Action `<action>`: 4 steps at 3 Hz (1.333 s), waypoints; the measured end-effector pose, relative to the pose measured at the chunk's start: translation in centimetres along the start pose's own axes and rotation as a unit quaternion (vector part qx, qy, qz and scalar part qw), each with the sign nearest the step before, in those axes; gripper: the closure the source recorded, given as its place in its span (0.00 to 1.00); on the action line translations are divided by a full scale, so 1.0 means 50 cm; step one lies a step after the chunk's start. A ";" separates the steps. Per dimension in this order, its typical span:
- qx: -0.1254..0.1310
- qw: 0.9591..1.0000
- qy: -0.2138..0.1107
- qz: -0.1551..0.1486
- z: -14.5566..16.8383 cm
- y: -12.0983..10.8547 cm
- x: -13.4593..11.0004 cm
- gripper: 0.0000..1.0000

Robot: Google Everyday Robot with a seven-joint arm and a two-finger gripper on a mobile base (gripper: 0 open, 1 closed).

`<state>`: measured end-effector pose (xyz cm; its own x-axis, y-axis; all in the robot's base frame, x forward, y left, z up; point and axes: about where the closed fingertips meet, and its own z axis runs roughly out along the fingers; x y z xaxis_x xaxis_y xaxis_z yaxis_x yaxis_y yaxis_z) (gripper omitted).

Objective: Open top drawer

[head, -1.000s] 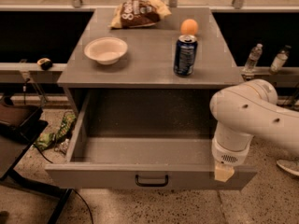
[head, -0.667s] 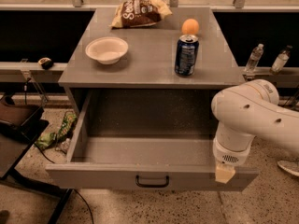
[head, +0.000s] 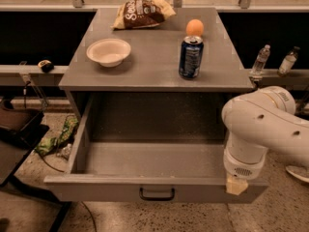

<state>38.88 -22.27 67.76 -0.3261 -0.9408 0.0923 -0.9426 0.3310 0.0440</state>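
The top drawer (head: 145, 158) of the grey cabinet stands pulled far out, its deep speckled grey interior empty. Its flat front panel runs along the bottom of the view, with a small black bar handle (head: 157, 194) at its middle. My white arm (head: 263, 124) comes in from the right and bends down over the drawer's right front corner. The gripper (head: 236, 185) is at that corner, by the front panel's top edge, well right of the handle. Only a tan tip shows below the white wrist.
On the cabinet top (head: 154, 76) stand a white bowl (head: 108, 51), a blue soda can (head: 190, 57), an orange (head: 194, 27) and a brown chip bag (head: 142, 12). Two plastic bottles (head: 260, 59) stand on a ledge at right. A black chair (head: 19, 129) and green litter (head: 60, 134) are at left.
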 end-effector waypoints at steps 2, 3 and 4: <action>-0.001 1.000 0.005 0.005 -0.014 0.044 0.037 1.00; -0.004 1.000 0.007 0.009 -0.009 0.050 0.042 1.00; -0.008 1.000 0.009 0.015 -0.006 0.059 0.051 1.00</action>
<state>35.29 -23.69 68.41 -0.3522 -0.9292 0.1118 -0.9312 0.3599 0.0572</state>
